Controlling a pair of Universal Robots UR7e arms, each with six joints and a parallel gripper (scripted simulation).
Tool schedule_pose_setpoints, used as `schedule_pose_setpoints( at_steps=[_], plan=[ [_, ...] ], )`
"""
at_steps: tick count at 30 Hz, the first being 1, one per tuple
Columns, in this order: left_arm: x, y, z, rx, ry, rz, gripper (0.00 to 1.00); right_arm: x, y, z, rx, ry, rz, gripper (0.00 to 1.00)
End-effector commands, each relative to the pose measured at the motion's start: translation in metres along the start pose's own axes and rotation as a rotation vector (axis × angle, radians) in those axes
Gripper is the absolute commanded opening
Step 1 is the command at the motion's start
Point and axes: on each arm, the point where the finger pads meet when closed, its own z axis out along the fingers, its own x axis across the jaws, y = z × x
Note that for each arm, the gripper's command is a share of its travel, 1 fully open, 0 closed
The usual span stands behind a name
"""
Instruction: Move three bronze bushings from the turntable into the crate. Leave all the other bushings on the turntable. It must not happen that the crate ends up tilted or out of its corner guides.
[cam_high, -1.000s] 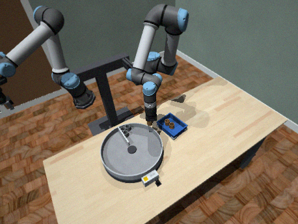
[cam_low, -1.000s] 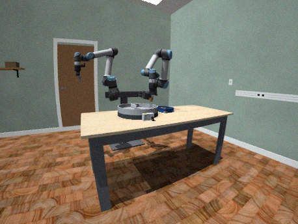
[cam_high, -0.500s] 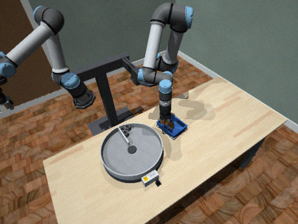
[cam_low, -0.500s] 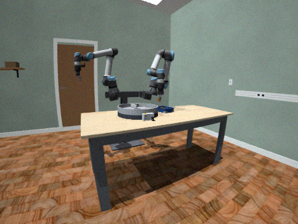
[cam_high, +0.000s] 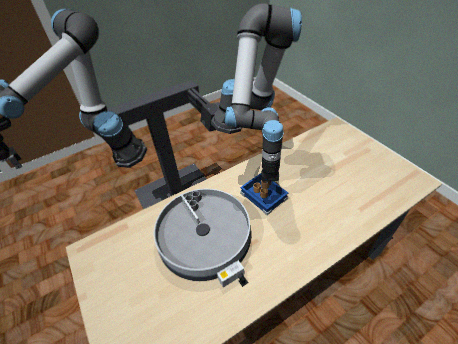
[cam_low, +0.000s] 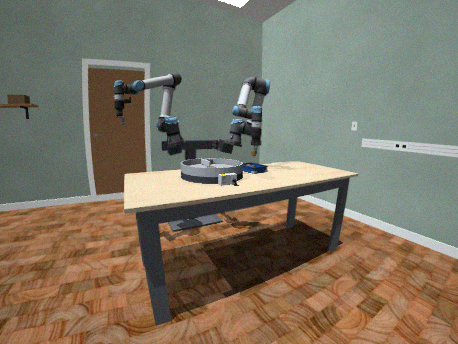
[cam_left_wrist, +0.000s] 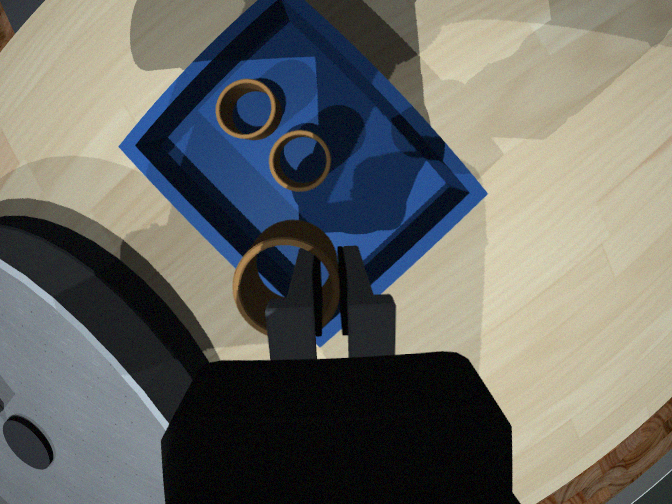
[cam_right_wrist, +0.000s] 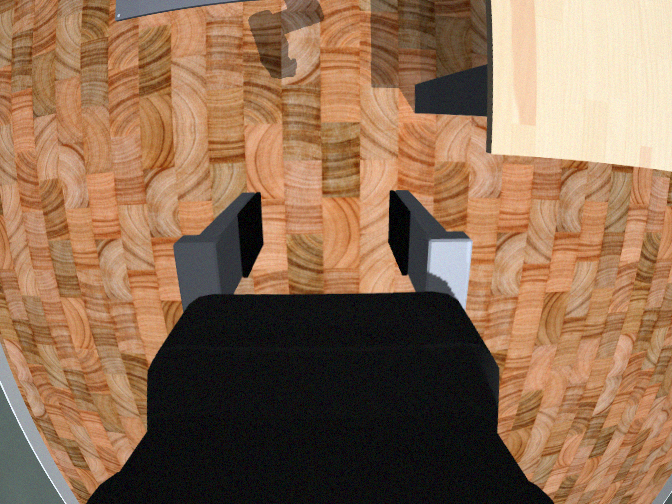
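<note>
Bronze, the ring-shaped bushing (cam_high: 265, 185) (cam_low: 254, 153) (cam_left_wrist: 241, 282) I'm gripping by its wall in the left pincer (cam_high: 269, 183) (cam_low: 254, 145) (cam_left_wrist: 329, 273) is hanging upright over the blue rectangular crate (cam_high: 278, 200) (cam_low: 259, 169) (cam_left_wrist: 179, 205)'s near corner.

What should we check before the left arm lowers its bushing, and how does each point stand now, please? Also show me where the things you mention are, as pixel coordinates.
1. Left gripper (cam_left_wrist: 330, 290) shut on the wall of a bronze bushing (cam_left_wrist: 241, 290): ok.
2. Held bushing wholly inside the rim of the crate (cam_high: 274, 204) (cam_left_wrist: 179, 208): not ok, it overlaps a rim in the wrist view.
3. Two bronze bushings (cam_left_wrist: 220, 111) (cam_left_wrist: 273, 162) already in the crate: ok.
4. Crate seated in its corner guides: cannot tell, too little of them shows.
5. Grey bushings (cam_high: 194, 204) left on the turntable (cam_high: 180, 250): ok.
6. Right gripper (cam_right_wrist: 325, 233) away from the crate: ok.
</note>
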Motion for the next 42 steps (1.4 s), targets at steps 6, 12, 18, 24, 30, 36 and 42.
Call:
schedule_pose_setpoints(
  at_steps=[6,12,18,24,30,36,42],
  plan=[
    [0.0285,-0.0008,-0.0018,-0.004,-0.002,0.006,0.0,-0.0009,-0.0009,0.0,0.0,0.0,0.001,1.0],
    [0.0328,-0.0014,-0.0017,-0.004,-0.002,0.006,0.0,-0.0009,-0.0009,0.0,0.0,0.0,0.001,1.0],
    [0.0331,-0.0018,-0.0015,-0.003,-0.002,0.007,0.0,-0.0009,-0.0009,0.0,0.0,0.0,0.001,1.0],
    [0.0323,-0.0018,-0.0014,-0.003,-0.002,0.008,0.0,-0.0009,-0.0009,0.0,0.0,0.0,0.001,1.0],
    [0.0323,-0.0018,-0.0014,-0.003,-0.002,0.008,0.0,-0.0009,-0.0009,0.0,0.0,0.0,0.001,1.0],
    [0.0323,-0.0018,-0.0014,-0.003,-0.002,0.008,0.0,-0.0009,-0.0009,0.0,0.0,0.0,0.001,1.0],
    [0.0323,-0.0018,-0.0014,-0.003,-0.002,0.008,0.0,-0.0009,-0.0009,0.0,0.0,0.0,0.001,1.0]
  ],
)
